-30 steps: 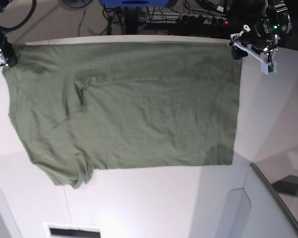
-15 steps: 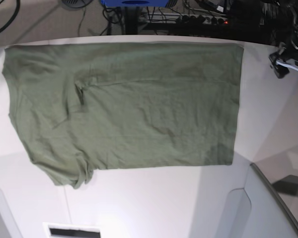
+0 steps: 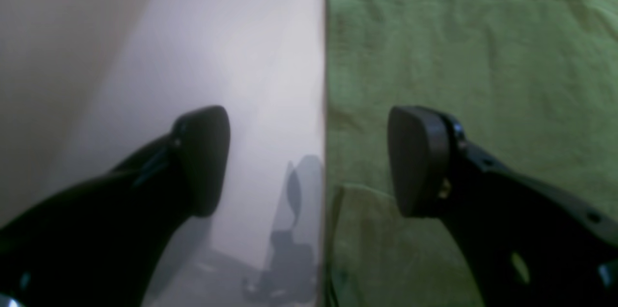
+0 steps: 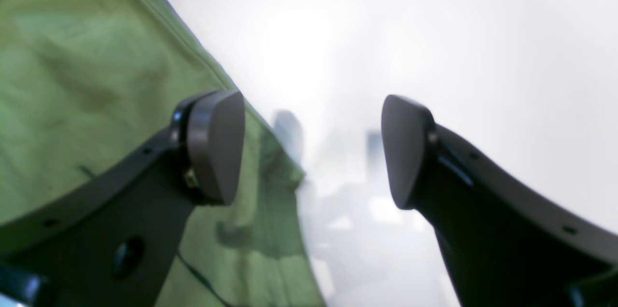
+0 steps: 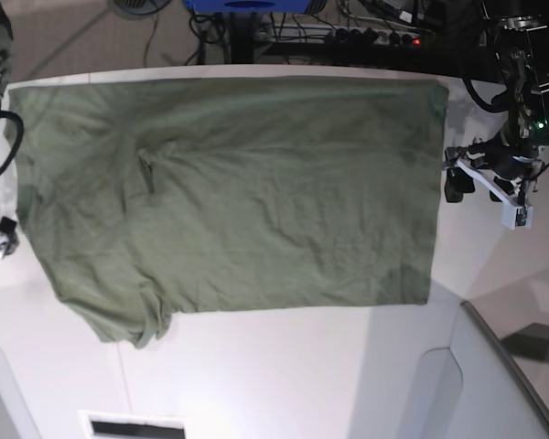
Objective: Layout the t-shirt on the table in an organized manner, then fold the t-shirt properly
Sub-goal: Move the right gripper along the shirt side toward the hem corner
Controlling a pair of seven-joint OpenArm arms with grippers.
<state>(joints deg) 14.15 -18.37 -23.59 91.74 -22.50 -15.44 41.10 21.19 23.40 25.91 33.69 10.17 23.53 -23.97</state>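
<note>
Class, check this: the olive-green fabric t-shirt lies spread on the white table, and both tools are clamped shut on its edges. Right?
Not quite. The olive-green fabric t-shirt does lie spread on the white table, but both wrist views show the left tool and right tool open, gripping nothing.

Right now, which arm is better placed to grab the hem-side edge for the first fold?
Probably left. The left gripper hangs open right at the t-shirt's straight hem edge; the right gripper sits across the table, by the sleeve.

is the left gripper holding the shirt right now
No, the left gripper has its jaws wide apart with nothing between them, hovering over the straight edge where the t-shirt meets the table.
</note>
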